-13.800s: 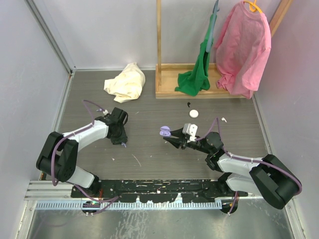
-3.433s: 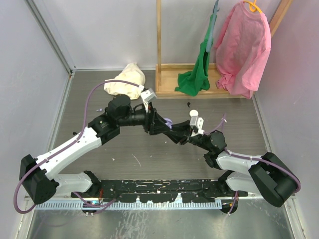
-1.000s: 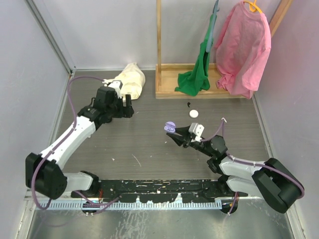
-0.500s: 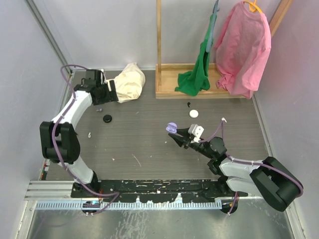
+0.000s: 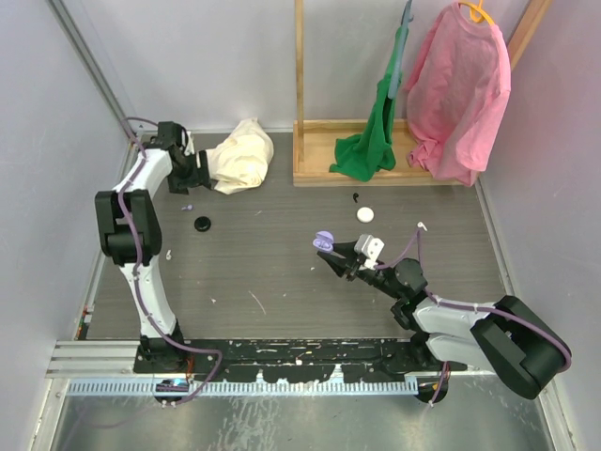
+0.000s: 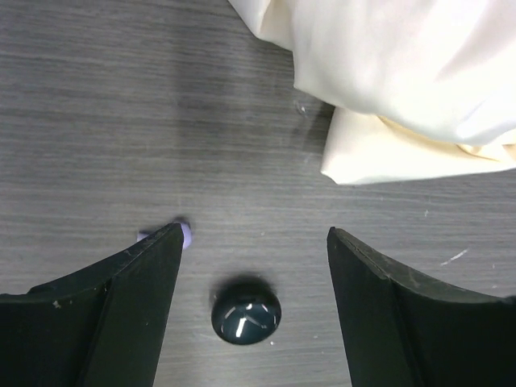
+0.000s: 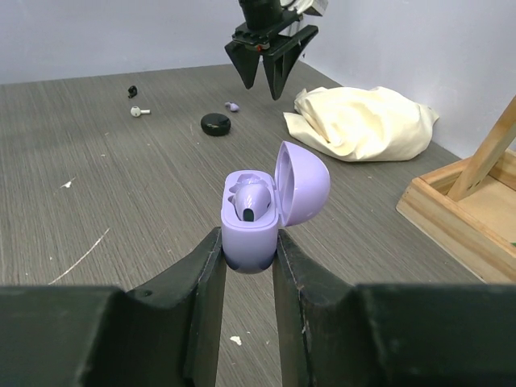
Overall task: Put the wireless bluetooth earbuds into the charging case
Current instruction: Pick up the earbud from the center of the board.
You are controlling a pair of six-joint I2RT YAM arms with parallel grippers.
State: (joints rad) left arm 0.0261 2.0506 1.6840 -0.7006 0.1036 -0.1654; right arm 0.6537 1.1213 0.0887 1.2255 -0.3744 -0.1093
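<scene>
The right gripper (image 7: 248,246) is closed on the charging case (image 7: 250,234), which is pinched by its lower body. The case is held upright, long axis vertical, with the lid (image 7: 302,184) swung open to one side. One earbud (image 7: 251,200) seated inside is shown only by the right wrist view. The left gripper (image 6: 254,238) is spread wide and empty above the table (image 6: 97,97). A loose purple earbud (image 6: 184,234) is half hidden by one finger, and a black disc (image 6: 246,311) is seen between both
</scene>
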